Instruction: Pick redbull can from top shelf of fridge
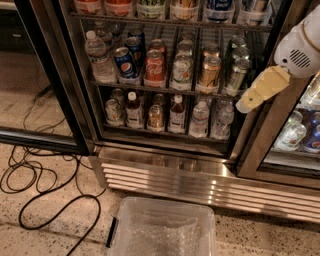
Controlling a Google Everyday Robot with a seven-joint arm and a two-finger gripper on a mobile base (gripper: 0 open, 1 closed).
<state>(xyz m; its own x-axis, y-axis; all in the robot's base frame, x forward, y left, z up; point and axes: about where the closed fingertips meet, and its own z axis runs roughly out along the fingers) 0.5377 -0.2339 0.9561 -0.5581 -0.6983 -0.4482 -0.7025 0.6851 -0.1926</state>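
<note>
The fridge [165, 170] stands ahead with its wire racks in view. The top shelf [165, 21] runs along the upper edge of the camera view, and only the bottoms of the drinks on it show. A can bottom with blue patches [218, 7] on that shelf looks like the redbull can; the rest of it is cut off. My gripper [260, 91], beige on a white arm, hangs at the right by the fridge's frame. It is level with the middle rack, below the top shelf and to the right of that can. It holds nothing that I can see.
The middle rack holds a water bottle [97, 57], a Pepsi can [125, 62], a Coca-Cola can [154, 67] and other cans. Bottles and cans fill the lowest rack [165, 132]. A clear plastic bin [160, 232] sits on the floor in front. Black cables [40, 180] lie at the left. A second cooler [300, 135] stands at the right.
</note>
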